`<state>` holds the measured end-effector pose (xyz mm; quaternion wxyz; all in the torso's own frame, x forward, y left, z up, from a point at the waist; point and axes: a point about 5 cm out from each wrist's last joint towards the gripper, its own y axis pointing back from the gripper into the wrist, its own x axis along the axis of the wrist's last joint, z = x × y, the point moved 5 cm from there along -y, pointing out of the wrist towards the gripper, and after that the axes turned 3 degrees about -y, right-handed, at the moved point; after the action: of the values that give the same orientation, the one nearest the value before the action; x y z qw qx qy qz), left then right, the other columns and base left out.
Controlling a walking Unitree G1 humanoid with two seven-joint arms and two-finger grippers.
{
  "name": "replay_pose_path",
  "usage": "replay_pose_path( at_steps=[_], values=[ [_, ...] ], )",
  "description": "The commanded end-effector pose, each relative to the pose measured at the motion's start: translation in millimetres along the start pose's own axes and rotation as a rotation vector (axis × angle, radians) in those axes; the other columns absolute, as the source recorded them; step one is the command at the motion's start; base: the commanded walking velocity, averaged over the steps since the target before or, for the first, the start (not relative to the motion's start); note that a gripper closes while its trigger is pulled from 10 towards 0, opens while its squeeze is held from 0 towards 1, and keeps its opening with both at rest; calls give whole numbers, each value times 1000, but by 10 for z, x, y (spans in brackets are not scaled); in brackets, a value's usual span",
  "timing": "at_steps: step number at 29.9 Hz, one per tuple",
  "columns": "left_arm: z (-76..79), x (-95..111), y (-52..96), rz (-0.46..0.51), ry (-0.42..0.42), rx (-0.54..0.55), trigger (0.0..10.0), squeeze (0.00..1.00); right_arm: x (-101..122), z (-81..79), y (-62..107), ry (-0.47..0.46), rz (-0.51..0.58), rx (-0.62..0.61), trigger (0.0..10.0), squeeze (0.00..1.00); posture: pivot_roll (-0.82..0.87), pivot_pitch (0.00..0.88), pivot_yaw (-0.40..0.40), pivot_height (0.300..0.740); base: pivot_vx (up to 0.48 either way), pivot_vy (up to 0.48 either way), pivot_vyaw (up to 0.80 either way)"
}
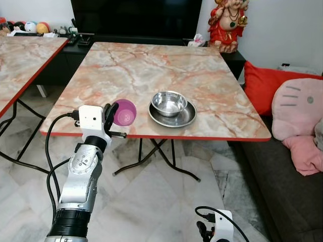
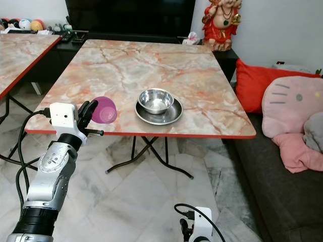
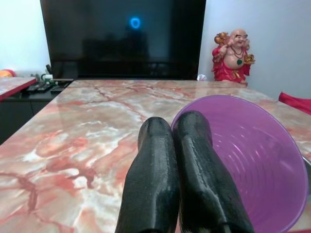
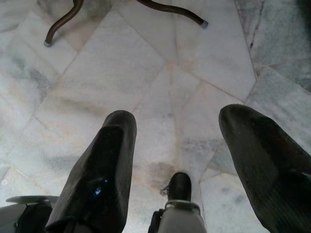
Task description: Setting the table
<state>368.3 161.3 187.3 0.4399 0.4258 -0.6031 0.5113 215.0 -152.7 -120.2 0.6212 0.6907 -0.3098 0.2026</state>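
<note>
Two left fingers (image 3: 194, 160) pinching purple cup (image 1: 124, 112) rim, right fingers (image 4: 116, 160) spread

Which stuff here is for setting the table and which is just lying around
For the job:
purple cup, held by the left gripper
steel bowl
steel plate under the bowl
marble table

Lying about:
red figurine
red cushion
pink plush pillow
television

A red figurine (image 1: 228, 24) stands beside a dark television (image 1: 136, 17); pink cushions (image 1: 298, 108) lie on a sofa (image 1: 282, 186).
</note>
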Motion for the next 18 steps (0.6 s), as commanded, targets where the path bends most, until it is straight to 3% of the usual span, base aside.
replay_pose_path(
  at_steps=[1,18],
  values=[
    [38,68,-31,19,-15,-11,10000,0,6,17,-2,-1,-2,-7,10000,0,136,0,-75,740,285,0,0],
    [34,68,-32,17,-21,-7,10000,0,11,62,2,-6,-3,-9,10000,0,136,0,-76,740,314,0,0]
  ],
)
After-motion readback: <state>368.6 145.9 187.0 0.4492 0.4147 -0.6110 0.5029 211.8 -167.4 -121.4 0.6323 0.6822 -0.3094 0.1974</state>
